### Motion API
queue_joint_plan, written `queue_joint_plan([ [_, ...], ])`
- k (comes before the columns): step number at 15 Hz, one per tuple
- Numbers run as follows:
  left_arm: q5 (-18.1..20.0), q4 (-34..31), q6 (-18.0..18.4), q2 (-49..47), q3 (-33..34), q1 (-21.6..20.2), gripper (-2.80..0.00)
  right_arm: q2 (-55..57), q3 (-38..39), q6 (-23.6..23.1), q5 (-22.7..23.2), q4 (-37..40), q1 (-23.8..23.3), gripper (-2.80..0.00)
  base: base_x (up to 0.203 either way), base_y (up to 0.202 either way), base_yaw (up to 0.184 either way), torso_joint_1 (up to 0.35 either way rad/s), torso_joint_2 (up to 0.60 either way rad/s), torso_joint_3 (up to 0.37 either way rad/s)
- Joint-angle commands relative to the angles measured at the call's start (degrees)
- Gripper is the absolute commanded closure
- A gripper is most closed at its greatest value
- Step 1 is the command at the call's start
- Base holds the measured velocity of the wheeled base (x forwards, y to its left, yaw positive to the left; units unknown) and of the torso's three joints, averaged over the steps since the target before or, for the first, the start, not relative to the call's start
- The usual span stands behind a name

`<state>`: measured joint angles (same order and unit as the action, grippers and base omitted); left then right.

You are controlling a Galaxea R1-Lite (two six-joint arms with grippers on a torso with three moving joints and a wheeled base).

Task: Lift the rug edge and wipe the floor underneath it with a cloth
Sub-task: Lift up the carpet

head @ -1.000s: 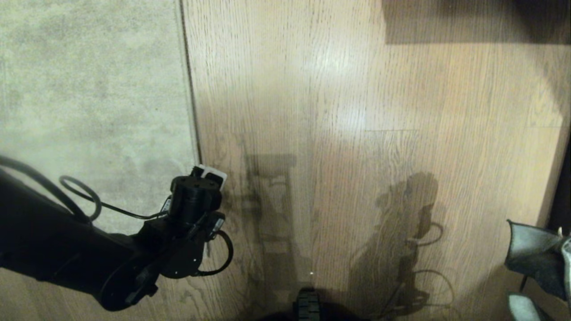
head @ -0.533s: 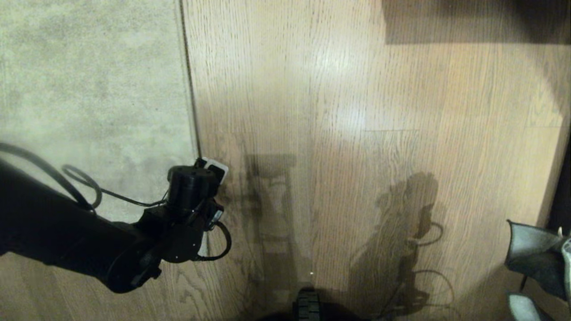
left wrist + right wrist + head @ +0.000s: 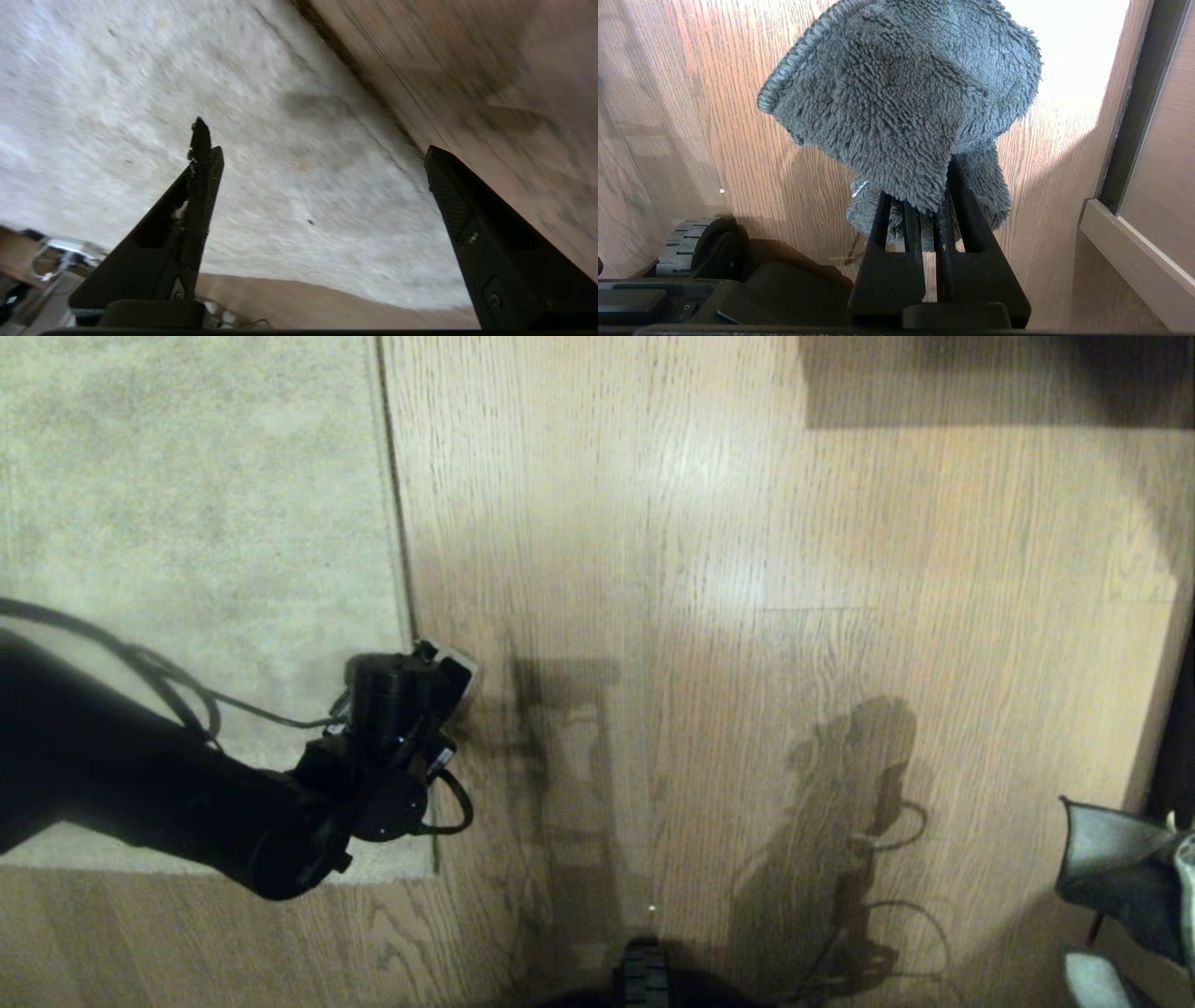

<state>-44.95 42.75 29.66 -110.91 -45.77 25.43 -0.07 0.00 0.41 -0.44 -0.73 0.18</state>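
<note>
The left gripper (image 3: 317,140) gapes empty over the flat rug edge (image 3: 403,569), floppy but heavy, best pinched at the border, while the right gripper (image 3: 924,205) clamps the soft cloth (image 3: 901,102).

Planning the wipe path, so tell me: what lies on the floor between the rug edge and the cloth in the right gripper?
Nothing. In the head view only bare floor with shadows separates the rug edge from the cloth.
</note>
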Motion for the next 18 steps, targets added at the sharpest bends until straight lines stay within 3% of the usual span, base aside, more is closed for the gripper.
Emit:
queue_joint_plan([
  [1, -0.4, 1.9, 1.4, -1.2, -0.7, -0.7, -2.80, 0.1, 0.0, 0.0, 0.0, 0.0, 0.0, 0.00, 0.000, 0.000, 0.000, 0.000, 0.00, 0.000],
  [8, -0.4, 18.0, 9.7, -4.7, 0.7, -4.4, -2.80, 0.1, 0.0, 0.0, 0.0, -0.1, 0.0, 0.00, 0.000, 0.000, 0.000, 0.000, 0.00, 0.000],
  [18, -0.4, 19.7, 10.5, -1.2, 9.0, -7.4, -2.80, 0.1, 0.0, 0.0, 0.0, 0.0, 0.1, 0.00, 0.000, 0.000, 0.000, 0.000, 0.00, 0.000],
])
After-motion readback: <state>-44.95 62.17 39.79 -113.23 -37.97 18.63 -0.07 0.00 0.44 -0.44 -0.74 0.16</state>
